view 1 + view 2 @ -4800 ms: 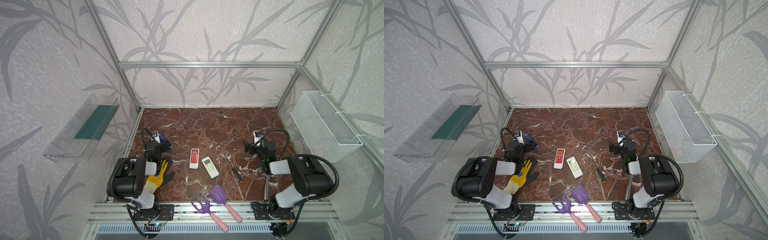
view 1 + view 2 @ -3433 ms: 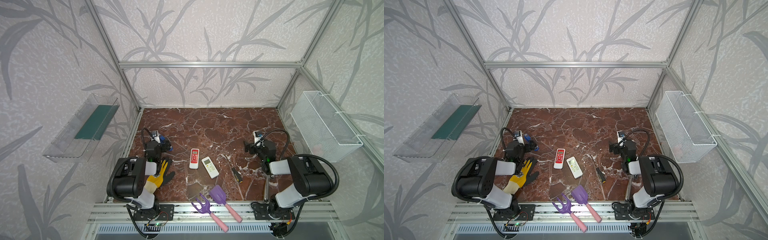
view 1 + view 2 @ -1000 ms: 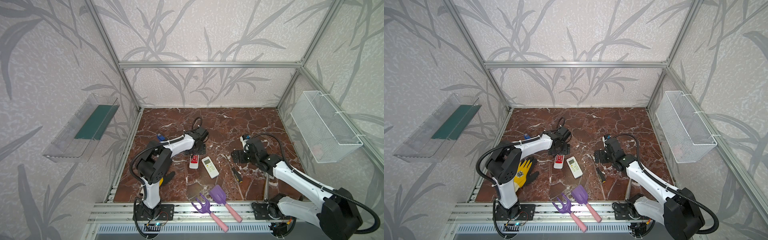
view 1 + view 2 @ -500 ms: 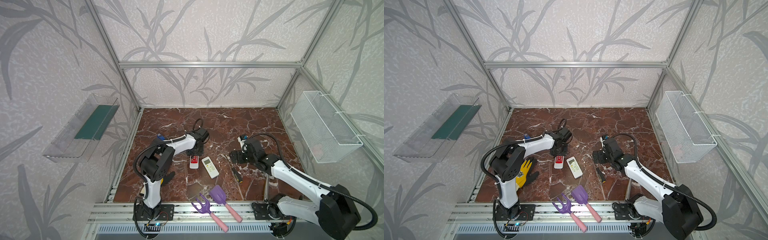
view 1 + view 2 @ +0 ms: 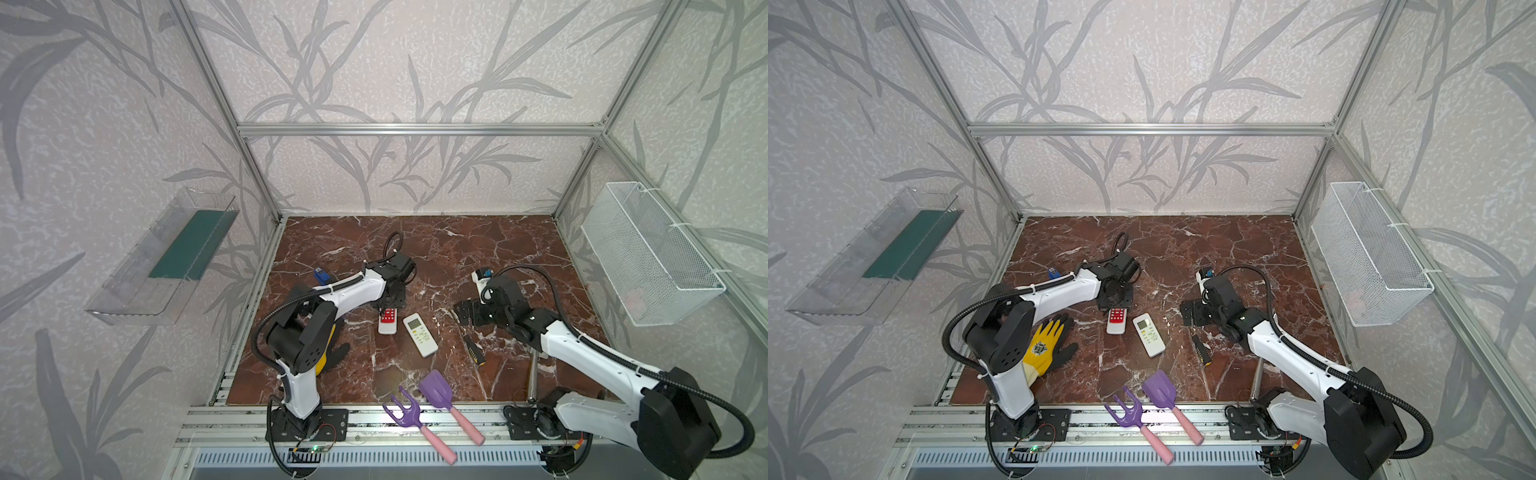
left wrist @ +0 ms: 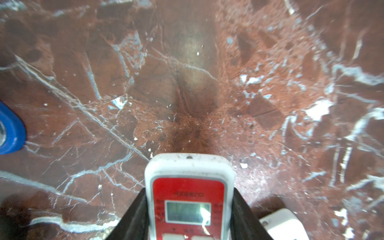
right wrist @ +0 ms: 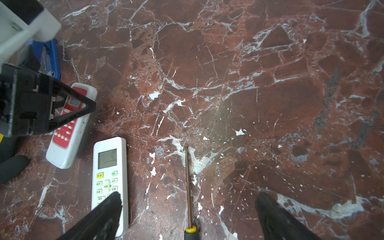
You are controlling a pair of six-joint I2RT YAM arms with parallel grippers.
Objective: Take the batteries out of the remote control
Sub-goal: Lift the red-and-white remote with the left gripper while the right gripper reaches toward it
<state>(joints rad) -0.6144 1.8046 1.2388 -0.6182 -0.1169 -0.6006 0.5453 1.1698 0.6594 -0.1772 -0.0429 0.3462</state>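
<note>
A red-faced white remote control [image 5: 387,321] [image 6: 188,187] lies face up on the marble floor. My left gripper [image 5: 390,306] [image 6: 189,216] is shut on its display end, one black finger [image 6: 135,214] tight against each long side. A second, all-white remote control [image 5: 420,335] [image 7: 110,172] lies just to its right. My right gripper [image 5: 463,313] [image 7: 188,209] hangs open over the shaft of a yellow-and-black screwdriver [image 5: 471,349] [image 7: 188,182], its fingers wide apart and touching nothing. The batteries are hidden.
A yellow-and-black glove [image 5: 1046,345] lies under the left arm. A purple rake [image 5: 405,409] and purple shovel [image 5: 436,388] rest at the front edge. A small blue object [image 5: 319,274] sits far left. A wire basket [image 5: 648,257] and clear tray [image 5: 166,257] hang on the walls.
Both arms have swung out from their folded pose at the front to the middle. In the last second my left gripper closed on the red-faced remote. The right gripper edged left.
</note>
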